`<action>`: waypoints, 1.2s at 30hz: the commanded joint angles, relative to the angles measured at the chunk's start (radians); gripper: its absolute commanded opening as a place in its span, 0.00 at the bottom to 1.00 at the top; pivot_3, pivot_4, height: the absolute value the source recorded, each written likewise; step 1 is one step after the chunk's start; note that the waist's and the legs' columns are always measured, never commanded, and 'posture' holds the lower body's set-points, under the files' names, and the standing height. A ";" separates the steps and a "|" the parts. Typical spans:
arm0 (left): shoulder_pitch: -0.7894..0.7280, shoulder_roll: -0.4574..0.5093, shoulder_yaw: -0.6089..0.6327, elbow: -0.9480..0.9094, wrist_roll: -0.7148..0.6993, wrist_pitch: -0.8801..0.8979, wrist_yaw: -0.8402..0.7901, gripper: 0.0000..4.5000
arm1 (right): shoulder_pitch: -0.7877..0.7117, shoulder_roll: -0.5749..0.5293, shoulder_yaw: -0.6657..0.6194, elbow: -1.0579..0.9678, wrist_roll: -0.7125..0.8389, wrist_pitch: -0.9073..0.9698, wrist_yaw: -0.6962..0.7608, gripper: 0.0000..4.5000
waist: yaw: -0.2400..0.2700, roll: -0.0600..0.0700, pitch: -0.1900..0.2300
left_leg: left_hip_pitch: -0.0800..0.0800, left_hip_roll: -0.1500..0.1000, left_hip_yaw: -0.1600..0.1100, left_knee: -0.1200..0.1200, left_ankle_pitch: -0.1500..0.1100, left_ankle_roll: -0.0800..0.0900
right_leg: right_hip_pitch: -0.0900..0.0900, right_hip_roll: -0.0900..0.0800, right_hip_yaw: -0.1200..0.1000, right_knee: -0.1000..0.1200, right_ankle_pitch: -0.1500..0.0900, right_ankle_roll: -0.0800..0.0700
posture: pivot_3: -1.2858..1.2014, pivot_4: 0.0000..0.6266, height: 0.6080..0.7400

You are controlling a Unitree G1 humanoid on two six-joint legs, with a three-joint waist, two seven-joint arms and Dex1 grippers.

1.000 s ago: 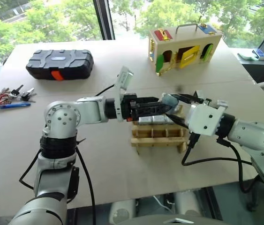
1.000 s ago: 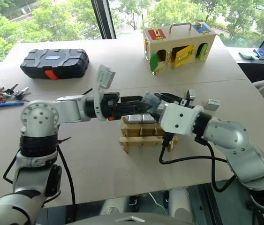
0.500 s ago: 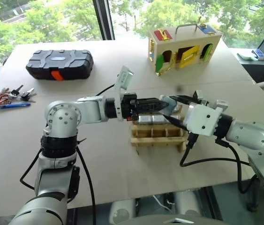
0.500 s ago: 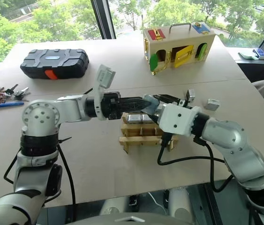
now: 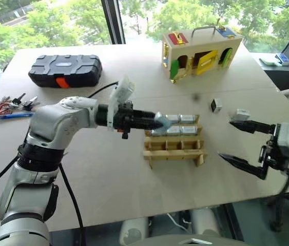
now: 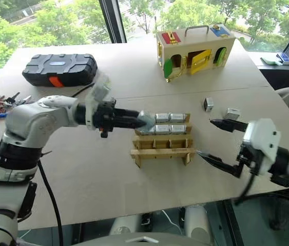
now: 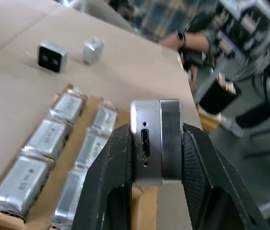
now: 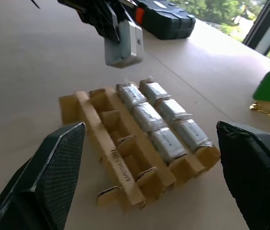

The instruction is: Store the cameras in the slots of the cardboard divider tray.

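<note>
Centrally, the cardboard divider tray (image 5: 174, 144) is seen with its two far rows filled. Its near row is bare. One camera (image 7: 155, 142) is clamped over it by the left gripper (image 5: 157, 121); the right gripper (image 5: 239, 142) is spread wide beside it.

Handover completed: the small silver-grey boxy camera (image 7: 155, 142), earlier held between the two grippers over the tan cardboard divider tray (image 5: 174, 149), now sits clamped between the black fingers (image 7: 199, 158) of the left gripper (image 5: 156, 121) alone. The right gripper (image 5: 241, 142) has released it and drawn back off the tray toward the table's right edge, its fingers (image 5: 247, 125) now spread wide with nothing between them. The left arm has swung slightly leftward, carrying the camera beside the tray's far-left corner
</note>
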 commanded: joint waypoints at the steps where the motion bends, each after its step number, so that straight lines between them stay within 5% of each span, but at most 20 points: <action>1: -0.008 0.013 -0.022 0.006 0.085 -0.088 -0.063 0.18 | -0.001 -0.024 -0.045 0.011 0.060 -0.054 0.074 0.96 | 0.000 0.000 0.000 | 0.000 0.000 0.000 0.000 0.000 0.000 | 0.000 0.000 0.000 0.000 0.000 0.000 | 0.52 0.24 1.00; 30: 0.030 -0.041 -0.153 0.021 0.455 -0.325 -0.155 0.18 | 0.034 -0.030 0.006 0.001 -0.006 -0.139 -0.015 0.96 | 0.002 0.000 0.000 | -0.002 0.000 -0.001 0.000 0.002 0.003 | -0.001 -0.001 -0.001 0.000 0.000 0.000 | 0.52 0.24 1.00; 36: 0.023 -0.056 -0.058 -0.077 0.342 -0.177 -0.116 0.77 | 0.046 -0.027 -0.016 -0.006 0.030 -0.079 -0.087 0.97 | 0.003 0.000 0.000 | -0.002 0.000 -0.001 0.000 0.002 0.003 | -0.001 -0.001 0.000 0.000 0.000 0.000 | 0.52 0.24 1.00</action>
